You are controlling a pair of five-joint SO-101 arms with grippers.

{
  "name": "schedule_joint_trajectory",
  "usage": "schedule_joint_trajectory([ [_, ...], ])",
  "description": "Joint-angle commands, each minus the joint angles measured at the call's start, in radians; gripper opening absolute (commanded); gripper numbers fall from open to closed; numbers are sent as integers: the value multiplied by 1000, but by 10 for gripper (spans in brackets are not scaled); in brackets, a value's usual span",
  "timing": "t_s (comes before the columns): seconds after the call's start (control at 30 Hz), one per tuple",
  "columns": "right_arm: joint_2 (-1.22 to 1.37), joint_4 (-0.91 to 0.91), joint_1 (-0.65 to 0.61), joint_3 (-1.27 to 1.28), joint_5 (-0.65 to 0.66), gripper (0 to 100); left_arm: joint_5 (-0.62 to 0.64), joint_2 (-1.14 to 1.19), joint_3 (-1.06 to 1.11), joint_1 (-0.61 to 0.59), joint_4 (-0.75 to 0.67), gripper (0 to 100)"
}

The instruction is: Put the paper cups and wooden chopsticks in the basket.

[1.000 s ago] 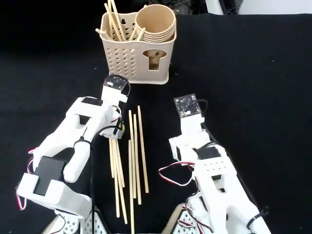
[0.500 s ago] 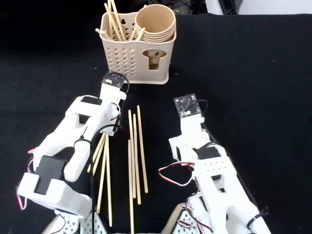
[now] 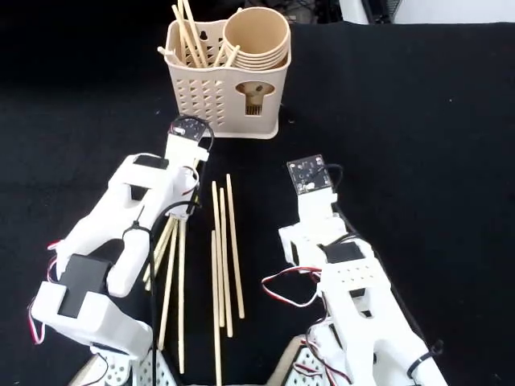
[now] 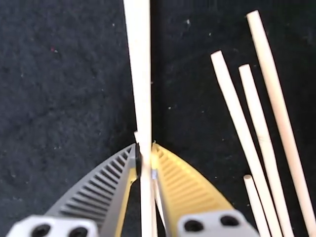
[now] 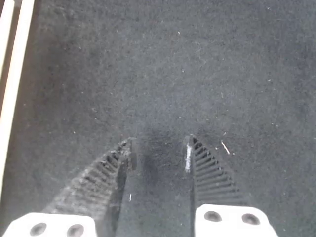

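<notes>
The right gripper [image 5: 158,153] is hovering over bare cloth, jaws apart. The left gripper [image 4: 144,160] is clamping several wooden chopsticks [image 4: 139,74], with loose chopsticks [image 3: 224,257] lying just beside it. It should be lifting them clear, then tipping them upright over the basket [image 3: 205,100] ahead, beside the paper cups [image 3: 257,36].

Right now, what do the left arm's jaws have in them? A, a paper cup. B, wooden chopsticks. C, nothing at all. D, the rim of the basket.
B: the left wrist view shows the left arm's jaws shut on wooden chopsticks, while more loose chopsticks lie on the table beside them.
</notes>
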Motion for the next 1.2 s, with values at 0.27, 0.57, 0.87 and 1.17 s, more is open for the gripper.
schedule_joint_trajectory([
  [0.27, -27, -18, 5, -5, -2, 172, -12, -12, -47, -8, 52, 35],
  [0.57, -27, -18, 5, -5, -2, 172, -14, -252, 33, -7, 52, 30],
  [0.87, -27, -18, 5, -5, -2, 172, -89, -629, 232, -10, 143, 30],
  [1.17, -27, -18, 5, -4, -2, 172, -84, -1129, 246, -101, 135, 30],
])
